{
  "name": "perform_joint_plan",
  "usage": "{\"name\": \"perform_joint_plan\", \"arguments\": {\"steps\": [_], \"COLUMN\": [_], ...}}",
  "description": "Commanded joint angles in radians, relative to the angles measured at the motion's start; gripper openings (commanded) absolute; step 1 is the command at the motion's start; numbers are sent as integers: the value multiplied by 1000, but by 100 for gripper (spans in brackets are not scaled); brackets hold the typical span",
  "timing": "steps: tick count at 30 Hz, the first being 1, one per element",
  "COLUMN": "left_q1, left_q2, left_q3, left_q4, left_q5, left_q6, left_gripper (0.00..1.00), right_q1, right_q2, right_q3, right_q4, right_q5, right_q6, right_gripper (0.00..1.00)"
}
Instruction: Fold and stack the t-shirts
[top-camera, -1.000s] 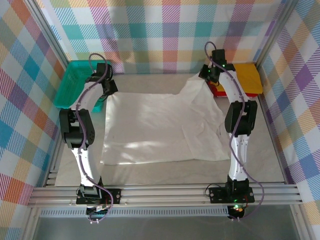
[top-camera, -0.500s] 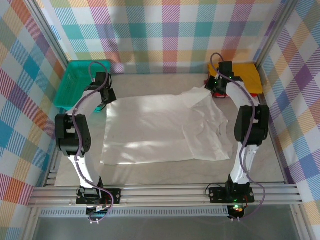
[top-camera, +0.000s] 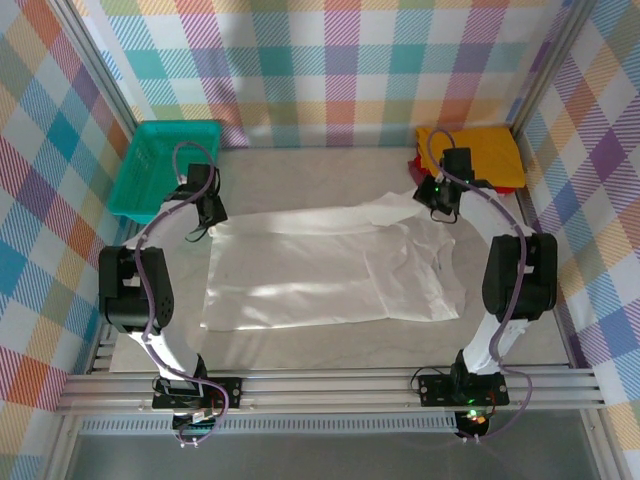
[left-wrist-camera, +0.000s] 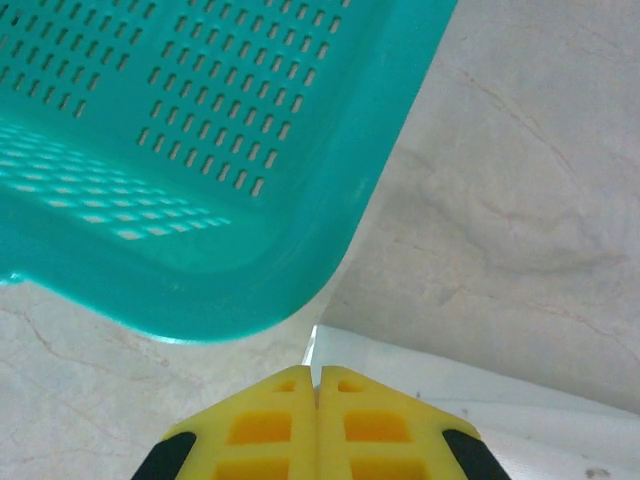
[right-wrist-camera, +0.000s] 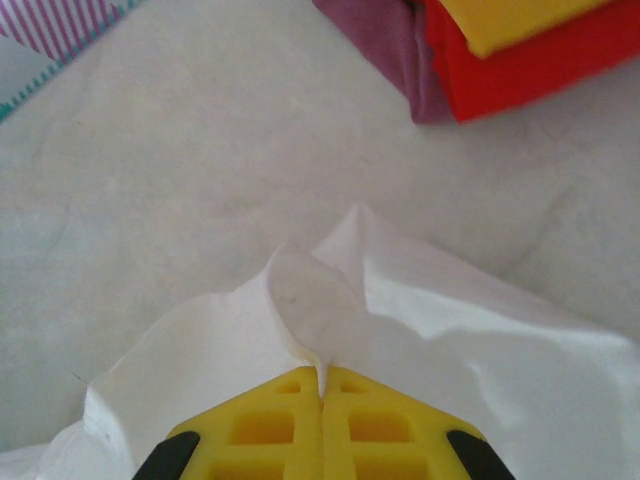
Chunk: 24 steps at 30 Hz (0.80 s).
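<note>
The white t-shirt lies spread across the middle of the surface, its far edge gathered into a rumpled band between the two arms. The left tool is closed tight on the shirt's upper-left corner, just beside the teal basket. The right tool, likewise closed, pinches a fold at the upper-right corner, near the yellow t-shirt resting on the red t-shirt.

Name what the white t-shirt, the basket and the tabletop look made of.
The white t-shirt: thin matte cloth, likely cotton; it wrinkles and drapes. The basket: glossy teal plastic, moulded slots. The tabletop: pale, faintly veined, marble-look; stone or laminate unclear.
</note>
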Motion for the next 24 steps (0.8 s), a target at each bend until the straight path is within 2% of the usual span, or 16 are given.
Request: {"name": "perform_joint_plan", "arguments": {"steps": [1,8,24], "left_q1": [18,20,19], "left_q2": [-41,-71,-80], "left_q3": [-25,-53,-153], "left_q4": [-11,-40,-68], "left_q5": [-33,-58,-4], "left_q6": [-5,-10,-36], "left_gripper": [0,0,0], "right_q1": [-5,-6,-4], "right_q2": [-91,-163,-259], "right_q3": [-44,-98,-271], "right_q4": [17,-31,-25], "right_q5": [6,28,-26], "right_q6": [39,34,82], "right_gripper": [0,0,0]}}
